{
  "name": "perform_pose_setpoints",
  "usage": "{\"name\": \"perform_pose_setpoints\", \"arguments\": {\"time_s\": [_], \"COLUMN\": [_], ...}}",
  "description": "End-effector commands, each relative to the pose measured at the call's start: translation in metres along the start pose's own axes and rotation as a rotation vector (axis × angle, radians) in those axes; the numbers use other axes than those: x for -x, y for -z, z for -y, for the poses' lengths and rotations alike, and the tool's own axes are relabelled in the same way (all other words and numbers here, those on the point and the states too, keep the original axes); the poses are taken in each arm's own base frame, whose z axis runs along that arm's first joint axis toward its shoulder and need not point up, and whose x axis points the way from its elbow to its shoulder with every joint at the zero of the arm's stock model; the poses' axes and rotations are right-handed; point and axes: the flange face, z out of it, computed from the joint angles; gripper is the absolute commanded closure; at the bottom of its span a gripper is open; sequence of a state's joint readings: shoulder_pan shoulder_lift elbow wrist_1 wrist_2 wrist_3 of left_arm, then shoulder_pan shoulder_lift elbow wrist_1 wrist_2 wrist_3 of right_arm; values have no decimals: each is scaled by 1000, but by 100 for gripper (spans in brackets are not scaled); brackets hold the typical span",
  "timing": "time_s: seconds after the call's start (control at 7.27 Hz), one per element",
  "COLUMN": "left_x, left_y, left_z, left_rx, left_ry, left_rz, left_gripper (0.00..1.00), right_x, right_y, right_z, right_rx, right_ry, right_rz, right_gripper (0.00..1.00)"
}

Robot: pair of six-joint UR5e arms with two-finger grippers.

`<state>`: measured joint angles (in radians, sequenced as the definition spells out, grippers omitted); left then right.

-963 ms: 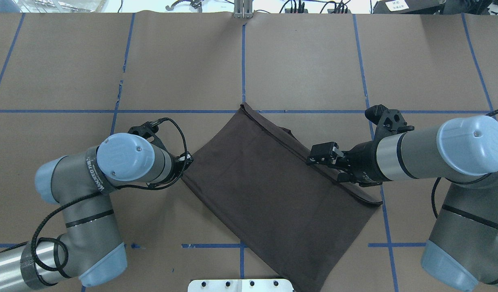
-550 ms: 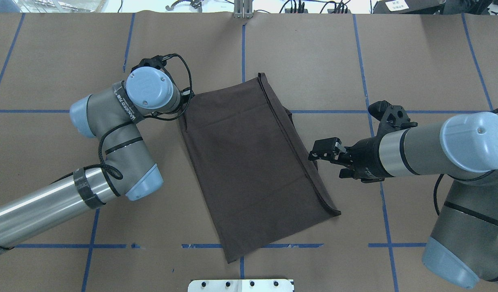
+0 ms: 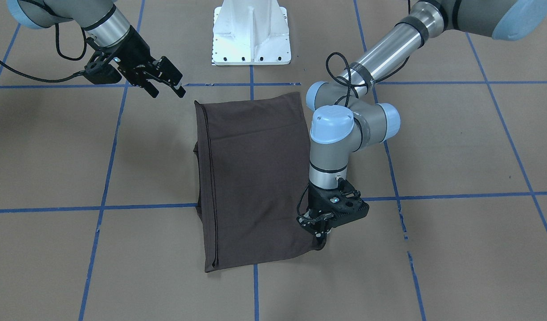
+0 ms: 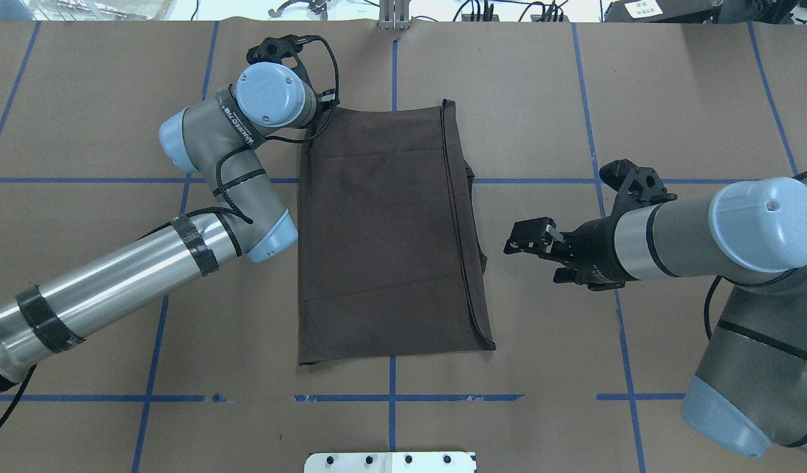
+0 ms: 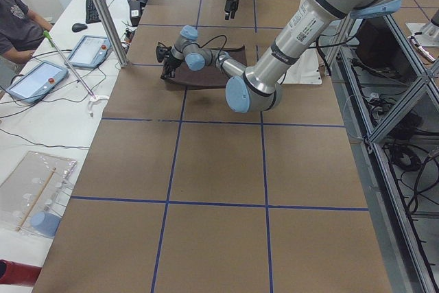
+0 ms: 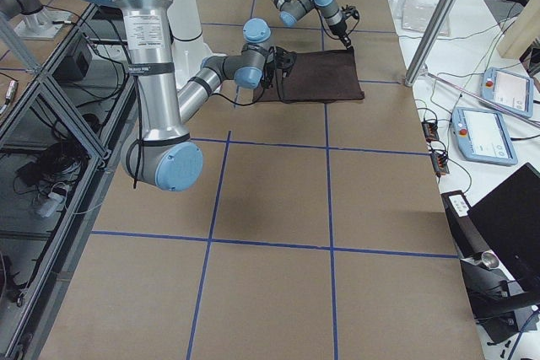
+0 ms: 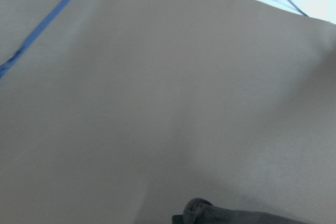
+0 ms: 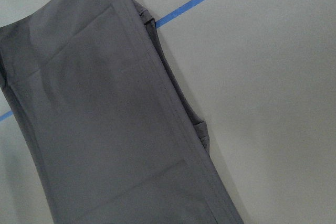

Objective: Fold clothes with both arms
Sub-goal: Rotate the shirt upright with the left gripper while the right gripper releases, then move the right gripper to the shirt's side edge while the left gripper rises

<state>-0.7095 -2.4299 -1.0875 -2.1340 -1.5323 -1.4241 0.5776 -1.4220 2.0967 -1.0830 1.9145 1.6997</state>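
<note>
The clothes (image 4: 384,230) are one dark brown T-shirt, folded into a long rectangle and lying flat, square with the tape grid. My left gripper (image 3: 319,235) points down at the shirt's far left corner and is shut on that corner; in the overhead view the wrist hides it. A scrap of brown cloth (image 7: 210,214) shows at the bottom of the left wrist view. My right gripper (image 4: 512,240) hovers open to the right of the shirt, apart from its hemmed edge. The right wrist view looks down on the folded shirt (image 8: 105,119).
Brown paper with blue tape lines (image 4: 391,66) covers the table. The white bolted pedestal (image 3: 251,35) stands at the robot's edge. An aluminium post (image 5: 103,12), tablets (image 5: 86,51) and a seated person (image 5: 17,29) are at the far side.
My left arm swung away from the robot, dragging the shirt's corner and turning the shirt from diagonal to square. The right gripper, earlier over the shirt's right edge, now stands clear of it.
</note>
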Motion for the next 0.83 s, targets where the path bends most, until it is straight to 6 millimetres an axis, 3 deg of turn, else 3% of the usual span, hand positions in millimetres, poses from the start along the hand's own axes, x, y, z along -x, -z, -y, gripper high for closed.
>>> {"name": "perform_pose_setpoints", "arguments": {"time_s": [0.0, 0.14, 0.28, 0.41, 0.55, 0.69], "left_x": [13, 17, 17, 14, 15, 23], "left_y": [-22, -21, -7, 7, 32, 57], "left_z": [4, 15, 47, 57, 68, 63], "left_rx": [-68, -114, -119, -13, 32, 45], "left_ry": [-29, -70, -68, -75, -64, -66], "left_rz": [32, 48, 26, -14, -22, 3], "left_gripper": [1, 0, 0, 0, 0, 0], "right_x": [-2, -8, -13, -23, -21, 10], "right_y": [-2, -10, -18, -32, -44, -61], "right_z": [1, 8, 12, 22, 25, 17], "right_rx": [-2, -14, -26, -31, -26, -45], "right_ry": [-1, 6, 83, 146, 201, 285], "right_rz": [-7, -26, -52, -88, -134, -242], "right_gripper": [0, 0, 0, 0, 0, 0]}}
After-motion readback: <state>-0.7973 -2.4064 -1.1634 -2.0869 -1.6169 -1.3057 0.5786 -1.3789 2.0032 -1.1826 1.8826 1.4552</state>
